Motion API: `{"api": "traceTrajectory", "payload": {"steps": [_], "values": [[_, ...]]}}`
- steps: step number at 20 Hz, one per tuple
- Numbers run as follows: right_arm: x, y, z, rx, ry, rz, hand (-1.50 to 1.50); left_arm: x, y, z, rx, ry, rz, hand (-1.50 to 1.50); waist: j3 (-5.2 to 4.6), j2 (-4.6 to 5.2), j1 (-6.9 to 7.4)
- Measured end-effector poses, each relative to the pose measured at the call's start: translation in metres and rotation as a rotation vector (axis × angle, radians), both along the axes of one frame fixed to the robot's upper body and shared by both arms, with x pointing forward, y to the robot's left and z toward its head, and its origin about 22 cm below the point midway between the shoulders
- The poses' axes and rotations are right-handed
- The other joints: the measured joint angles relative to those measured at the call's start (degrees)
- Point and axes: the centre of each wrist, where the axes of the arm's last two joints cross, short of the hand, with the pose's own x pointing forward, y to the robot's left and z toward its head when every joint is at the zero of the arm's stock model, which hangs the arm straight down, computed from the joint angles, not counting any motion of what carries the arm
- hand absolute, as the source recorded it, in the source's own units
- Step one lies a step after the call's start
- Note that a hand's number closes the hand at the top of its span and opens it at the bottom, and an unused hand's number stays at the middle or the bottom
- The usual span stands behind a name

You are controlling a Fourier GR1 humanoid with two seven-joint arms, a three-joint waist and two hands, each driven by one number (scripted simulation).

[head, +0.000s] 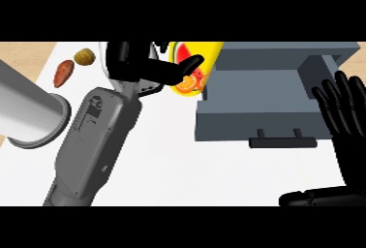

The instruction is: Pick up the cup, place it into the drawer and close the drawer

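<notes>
The right hand [343, 116] is seen at the right edge, fingers straight and spread, resting. The open grey box-shaped drawer [250, 121], with its dark bar handle [282, 142], lies beside it. Farther off, the yellow cup printed with fruit slices [191, 72] is gripped by the curled left hand [154, 68] at the drawer's far left corner. No writing can be read.

Bright, flat, even light; tabletop [178, 169] near blown-out white. Soft shadow inside the drawer [257, 92], darker under its handle [282, 142]. Sheen on the grey cylinder [32, 111]. No blur.
</notes>
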Motion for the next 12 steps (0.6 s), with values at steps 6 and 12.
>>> {"api": "traceTrajectory", "payload": {"steps": [6,12], "values": [[0.008,-0.001,0.0,-0.004,-0.005,0.001,-1.5,0.014,-0.035,0.003,0.056,0.042,-0.008,1.5,0.0,0.07,-0.3],[0.007,-0.003,-0.002,0.002,0.001,0.005,-1.5,0.031,-0.055,0.008,0.078,0.075,0.011,1.5,0.01,0.17,-0.65]]}}
